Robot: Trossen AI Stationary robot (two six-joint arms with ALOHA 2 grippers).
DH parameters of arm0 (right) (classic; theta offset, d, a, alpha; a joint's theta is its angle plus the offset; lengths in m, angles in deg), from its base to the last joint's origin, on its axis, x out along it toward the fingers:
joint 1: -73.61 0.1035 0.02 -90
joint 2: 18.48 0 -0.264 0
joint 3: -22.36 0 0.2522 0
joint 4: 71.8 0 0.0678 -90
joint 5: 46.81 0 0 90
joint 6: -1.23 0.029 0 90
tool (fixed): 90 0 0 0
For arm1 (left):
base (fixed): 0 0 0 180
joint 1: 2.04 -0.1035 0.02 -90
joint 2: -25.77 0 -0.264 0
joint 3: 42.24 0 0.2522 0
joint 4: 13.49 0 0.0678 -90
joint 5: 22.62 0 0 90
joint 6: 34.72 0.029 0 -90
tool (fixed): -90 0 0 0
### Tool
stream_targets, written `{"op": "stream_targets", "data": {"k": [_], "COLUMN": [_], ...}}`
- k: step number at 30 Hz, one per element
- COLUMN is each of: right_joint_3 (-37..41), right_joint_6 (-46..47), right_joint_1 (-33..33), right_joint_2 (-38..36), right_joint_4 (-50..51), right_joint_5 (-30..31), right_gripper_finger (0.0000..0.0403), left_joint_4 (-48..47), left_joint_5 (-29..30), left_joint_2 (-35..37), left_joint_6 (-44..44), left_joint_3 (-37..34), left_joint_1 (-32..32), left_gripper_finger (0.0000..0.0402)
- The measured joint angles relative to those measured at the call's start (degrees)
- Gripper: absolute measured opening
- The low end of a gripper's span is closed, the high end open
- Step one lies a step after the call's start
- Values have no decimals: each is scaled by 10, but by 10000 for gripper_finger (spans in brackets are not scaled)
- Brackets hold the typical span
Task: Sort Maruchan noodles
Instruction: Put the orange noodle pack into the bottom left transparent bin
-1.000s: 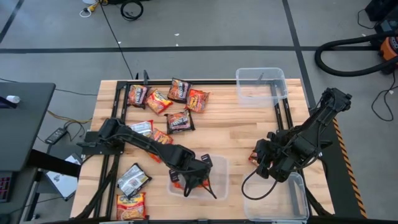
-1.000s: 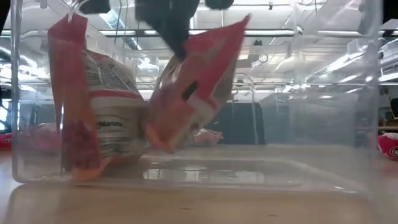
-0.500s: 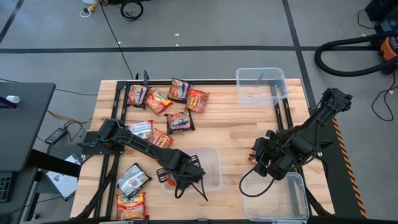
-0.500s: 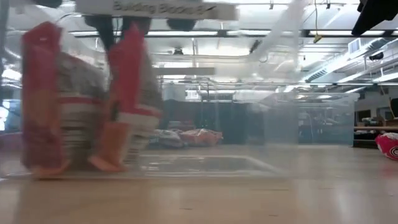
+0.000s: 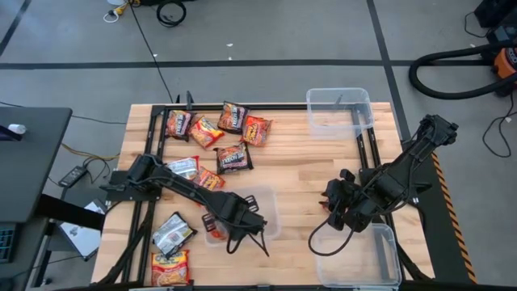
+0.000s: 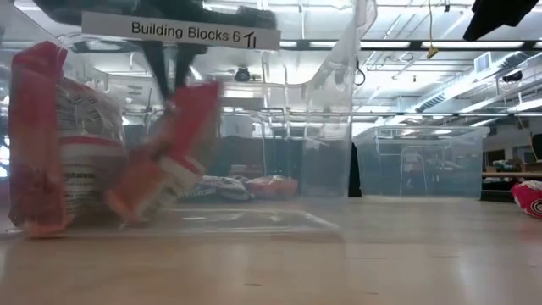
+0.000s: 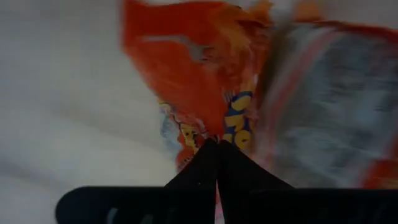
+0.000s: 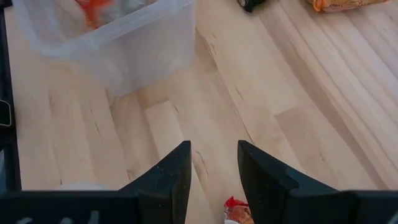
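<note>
Wooden tabletop at six o'clock: left gripper (image 5: 229, 231) pinches shut on an orange-red packet (image 6: 165, 152) hanging tilted inside the clear bin (image 5: 271, 212), while the right gripper (image 5: 333, 202) waits part-open at three o'clock.

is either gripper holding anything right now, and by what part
The left gripper, shut inside the clear bin, pinches an orange-red noodle packet by its edge. The right gripper is open over bare table and holds nothing.

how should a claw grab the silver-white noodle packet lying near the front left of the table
The silver-white packet lies flat and tilted on the bare wood, with its near corner touching the orange-and-yellow packet. Probably best to come straight down from above and pinch across its narrower width, near a crimped end, where the wrapper gives an edge to catch.
</note>
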Motion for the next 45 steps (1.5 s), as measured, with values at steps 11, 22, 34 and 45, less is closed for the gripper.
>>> {"op": "stream_targets", "data": {"k": [11,22,34,45], "right_joint_3": [0,-35,-44,-44], "right_joint_6": [-100,-352,-372,-314], "right_joint_1": [-22,-131,-153,-125], "right_joint_2": [6,132,176,130], "right_joint_4": [-116,-314,-310,-228], "right_joint_5": [13,-118,-162,-146], "right_gripper_finger": [136,133,133,133], "left_joint_4": [187,303,284,278], "left_joint_5": [14,16,56,85], "left_joint_2": [0,1,1,9], "left_joint_6": [116,136,32,-27], "left_joint_3": [0,0,0,-7], "left_joint_1": [-14,-34,-19,10], "left_gripper_finger": [2,1,1,0]}}
